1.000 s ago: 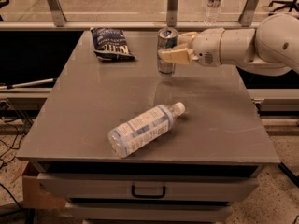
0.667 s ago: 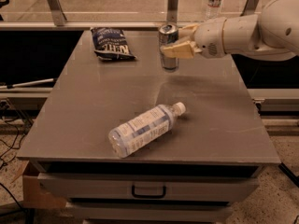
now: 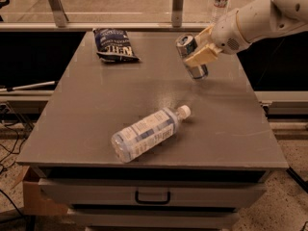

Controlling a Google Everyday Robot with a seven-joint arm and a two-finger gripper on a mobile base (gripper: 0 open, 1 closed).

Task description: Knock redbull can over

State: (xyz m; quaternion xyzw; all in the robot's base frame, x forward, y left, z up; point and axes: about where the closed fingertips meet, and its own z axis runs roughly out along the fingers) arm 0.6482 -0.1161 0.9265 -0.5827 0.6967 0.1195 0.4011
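Since the earlier frame the redbull can [image 3: 185, 44] has been tipped from upright to a lean, clasped about its middle by the fingers [image 3: 201, 57] of the gripper [image 3: 193, 52] above the far right of the tabletop [image 3: 96, 129], so the knock-over is judged begun, the can not yet lying flat.

warm, rather dim light falls from above on the table [image 3: 86, 119], leaving a soft pale sheen across its middle. near the far right corner the claw [image 3: 196, 54] is lit pale, with a faint shadow under the tilted redbull can [image 3: 198, 71]. below the near edge lies deep shade.
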